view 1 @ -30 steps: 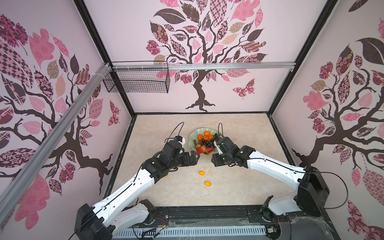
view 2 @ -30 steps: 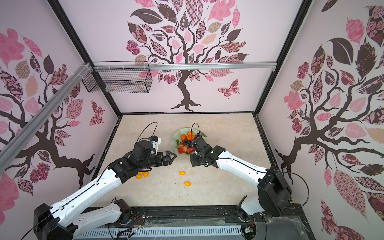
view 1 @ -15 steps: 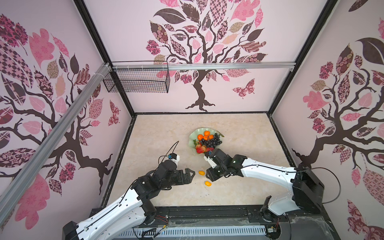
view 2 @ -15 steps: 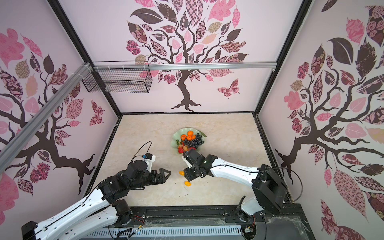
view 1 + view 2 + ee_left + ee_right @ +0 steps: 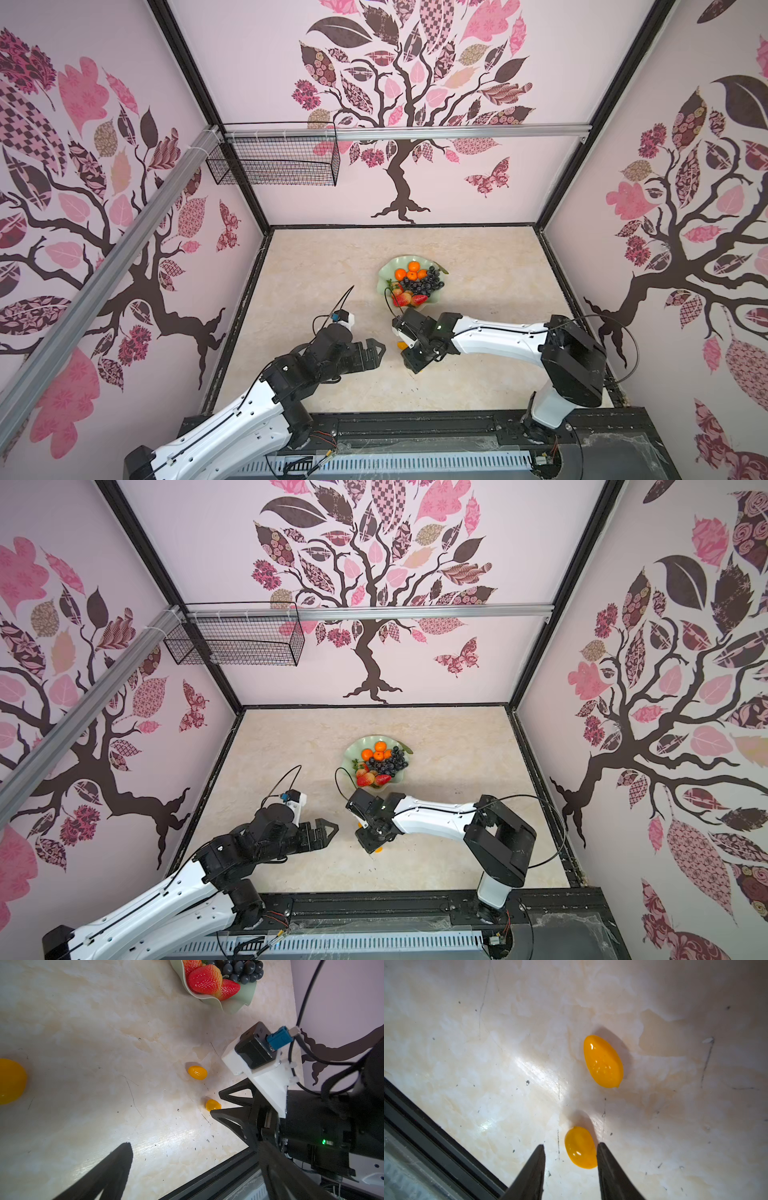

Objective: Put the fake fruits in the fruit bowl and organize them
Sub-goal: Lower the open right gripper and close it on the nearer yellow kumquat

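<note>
Fake fruits [image 5: 417, 286] and their resting places. We find the fruit bowl [image 5: 385, 269] about mid-table and slightly to the far side. It carries oranges [image 5: 409, 270] on its far side, the grape bunch [image 5: 424, 284] to the right and strawberries [image 5: 417, 300] at its near rim. Two small yellow-orange ovals lie flat on the table [image 5: 316, 266], near of the bowl and well apart from it. In the right wrist view we note that the near oval [image 5: 580, 1148] and the far oval [image 5: 603, 1061] have nearly parallel long axes. The far oval turns its broader end, with a tiny nub, towards the right gripper [image 5: 571, 1146]. That gripper points down at the table with its jaws part-open astride the near oval. The oval's long axis runs roughly along the fingers [image 5: 610, 1172], so they flank its long sides. One finger stands at or just against the oval and the other stands clear, so nothing is clamped. A third oval [image 5: 10, 1081] shows large and blurred at the edge of the left wrist view, and we cannot read its axis. The left gripper [image 5: 379, 352] points right, near the right gripper but not touching it, with jaws wide apart and empty.
</note>
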Controlling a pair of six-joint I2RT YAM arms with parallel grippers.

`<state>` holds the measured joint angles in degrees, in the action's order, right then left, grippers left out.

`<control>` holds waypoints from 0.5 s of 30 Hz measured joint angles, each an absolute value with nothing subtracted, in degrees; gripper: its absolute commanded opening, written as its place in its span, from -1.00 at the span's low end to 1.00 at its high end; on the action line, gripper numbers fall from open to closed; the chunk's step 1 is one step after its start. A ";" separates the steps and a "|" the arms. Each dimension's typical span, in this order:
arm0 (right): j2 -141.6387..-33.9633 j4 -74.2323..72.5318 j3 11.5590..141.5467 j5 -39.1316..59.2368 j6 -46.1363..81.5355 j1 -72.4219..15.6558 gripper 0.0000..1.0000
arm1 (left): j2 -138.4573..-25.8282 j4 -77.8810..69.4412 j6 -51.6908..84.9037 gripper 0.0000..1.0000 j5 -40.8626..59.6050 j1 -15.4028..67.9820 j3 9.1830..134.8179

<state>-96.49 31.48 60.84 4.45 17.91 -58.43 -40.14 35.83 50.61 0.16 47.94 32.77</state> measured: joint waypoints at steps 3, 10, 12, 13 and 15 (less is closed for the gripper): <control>-96.71 32.36 60.90 4.01 17.87 -58.43 -0.11 | -40.32 35.83 50.61 0.97 0.10 47.94 32.77; -98.48 33.61 62.00 3.66 17.67 -58.50 -0.12 | -40.71 35.81 50.59 0.96 0.01 47.94 32.77; -98.96 33.65 62.00 3.66 17.58 -58.54 -0.13 | -40.69 35.81 50.59 0.96 -0.05 47.97 32.77; -99.29 33.67 62.02 3.68 17.56 -58.57 -0.13 | -40.64 35.81 50.59 0.97 -0.16 47.99 32.77; -100.07 33.80 62.02 3.79 17.58 -58.67 -0.15 | -40.51 35.81 50.61 0.97 -0.36 48.01 32.77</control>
<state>-100.07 33.80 62.02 3.79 17.58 -58.67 -40.51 35.81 50.61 -0.36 48.01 32.77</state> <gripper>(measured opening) 0.432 0.983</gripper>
